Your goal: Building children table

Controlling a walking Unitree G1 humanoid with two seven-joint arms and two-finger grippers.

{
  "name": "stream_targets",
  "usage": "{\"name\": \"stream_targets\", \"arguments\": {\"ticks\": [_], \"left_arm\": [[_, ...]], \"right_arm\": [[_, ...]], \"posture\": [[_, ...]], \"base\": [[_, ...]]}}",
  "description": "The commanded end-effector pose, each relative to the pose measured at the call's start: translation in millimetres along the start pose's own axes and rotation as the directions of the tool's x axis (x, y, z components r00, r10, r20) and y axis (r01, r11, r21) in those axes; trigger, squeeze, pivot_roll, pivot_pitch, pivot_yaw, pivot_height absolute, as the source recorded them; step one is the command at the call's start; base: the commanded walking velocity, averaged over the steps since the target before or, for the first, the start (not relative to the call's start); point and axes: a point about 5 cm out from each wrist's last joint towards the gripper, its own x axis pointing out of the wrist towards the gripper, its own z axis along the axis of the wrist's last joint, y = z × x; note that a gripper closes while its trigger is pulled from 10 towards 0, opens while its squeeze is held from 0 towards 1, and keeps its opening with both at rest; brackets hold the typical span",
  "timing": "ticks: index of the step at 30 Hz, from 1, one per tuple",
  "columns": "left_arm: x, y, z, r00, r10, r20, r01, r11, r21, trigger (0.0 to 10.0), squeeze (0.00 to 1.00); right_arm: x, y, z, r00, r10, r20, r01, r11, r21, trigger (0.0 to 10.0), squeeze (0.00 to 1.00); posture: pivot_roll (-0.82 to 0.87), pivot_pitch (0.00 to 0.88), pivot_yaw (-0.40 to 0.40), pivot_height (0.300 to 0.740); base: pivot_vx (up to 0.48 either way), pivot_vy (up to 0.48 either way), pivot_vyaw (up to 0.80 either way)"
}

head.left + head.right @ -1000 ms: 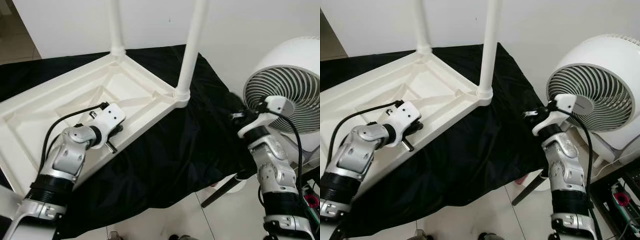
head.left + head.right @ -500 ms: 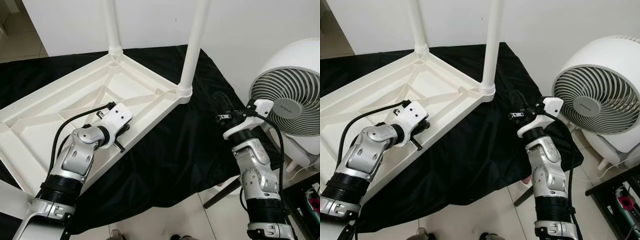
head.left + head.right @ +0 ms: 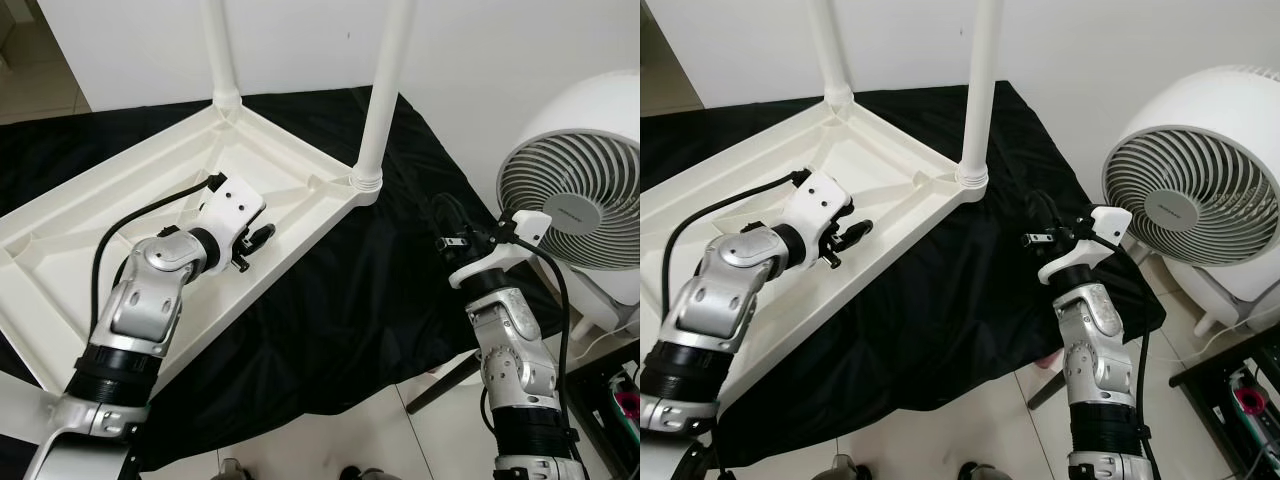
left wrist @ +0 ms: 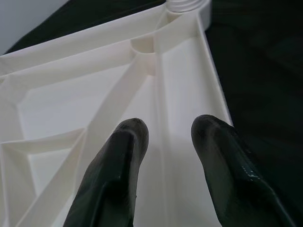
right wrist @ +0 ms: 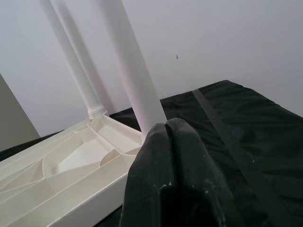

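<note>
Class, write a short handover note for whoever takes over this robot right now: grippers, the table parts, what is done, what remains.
Left gripper: open, empty, over the ribbed underside of the upturned white tabletop near its edge.
Right gripper: shut, empty, over the black cloth beside the fan.
Done: two legs stand in the far corner sockets, a third at a near corner.
Left: the fourth corner is out of view; no spare legs in view.

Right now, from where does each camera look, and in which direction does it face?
Left eye view: on the head, looking down at the upturned white table on black cloth; both arms show.
Right eye view: same scene, also the fan.
Left wrist view: along the open left end effector over the table's underside.
Right wrist view: along the shut right end effector toward a table leg.
Both wrist views share the table.
</note>
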Motion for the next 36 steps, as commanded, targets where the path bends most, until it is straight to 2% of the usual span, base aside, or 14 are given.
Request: {"name": "stream_targets", "arguments": {"ticks": [1, 5, 8, 12, 16, 26, 27, 31, 36], "left_arm": [[-2.9, -4.4, -2, 0.999, -0.047, -0.006, 0.047, 0.999, -0.011, 10.0, 0.00], [-8.2, -8.3, -1, 0.995, -0.104, 0.005, 0.104, 0.994, -0.017, 10.0, 0.00], [-12.1, -23.3, -7, 0.978, -0.209, -0.010, 0.208, 0.977, -0.050, 10.0, 0.00], [-11.2, -28.4, -11, 0.974, -0.224, -0.031, 0.221, 0.973, -0.066, 10.0, 0.00], [-1.7, -35.1, -21, 0.977, -0.197, -0.078, 0.186, 0.974, -0.128, 10.0, 0.00], [8.3, -30.7, -29, 0.988, -0.080, -0.133, 0.055, 0.982, -0.179, 10.0, 0.00], [11.7, -28.7, -29, 0.990, -0.032, -0.140, 0.003, 0.980, -0.200, 10.0, 0.00], [14.9, -25.3, -23, 0.993, 0.027, -0.114, -0.050, 0.979, -0.200, 10.0, 0.00], [15.1, -22.9, -14, 0.997, 0.038, -0.073, -0.054, 0.972, -0.229, 10.0, 0.00]], "right_arm": [[-2.5, 1.0, -1, 1.000, -0.001, -0.004, 0.001, 1.000, -0.004, 10.0, 0.00], [-3.0, 0.4, -1, 1.000, -0.001, -0.006, 0.001, 1.000, -0.005, 10.0, 0.00], [-3.3, -1.1, -1, 1.000, -0.001, -0.011, 0.001, 1.000, -0.009, 10.0, 0.00], [-3.0, -1.5, -1, 1.000, -0.002, -0.011, 0.002, 1.000, -0.011, 10.0, 0.00], [-2.2, -1.2, 0, 1.000, -0.003, -0.005, 0.003, 1.000, -0.011, 10.0, 0.00], [-1.5, -1.0, 1, 1.000, -0.007, 0.000, 0.007, 1.000, -0.014, 10.0, 0.00], [-0.9, -0.6, 1, 1.000, -0.008, 0.002, 0.008, 1.000, -0.014, 10.0, 0.00], [-0.3, -0.5, 1, 1.000, -0.009, 0.005, 0.009, 1.000, -0.011, 10.0, 0.00], [-0.4, -0.5, 1, 1.000, -0.010, 0.006, 0.010, 1.000, -0.010, 10.0, 0.00]], "posture": [[0.07, 0.127, 0.002, 0.740], [0.08, 0.129, 0.000, 0.740], [0.08, 0.127, 0.002, 0.740], [0.08, 0.126, 0.003, 0.740], [0.07, 0.122, 0.005, 0.740], [0.07, 0.120, 0.007, 0.740], [0.07, 0.119, 0.008, 0.740], [0.07, 0.118, 0.008, 0.740], [0.07, 0.118, 0.008, 0.740]], "base": [[0.000, 0.000, 0.00], [0.000, 0.000, 0.00], [0.000, 0.000, 0.00], [0.000, 0.000, 0.00], [0.000, 0.000, 0.00], [0.000, 0.000, 0.00], [0.000, 0.000, 0.00], [0.000, 0.000, 0.00], [0.000, 0.000, 0.00]]}}
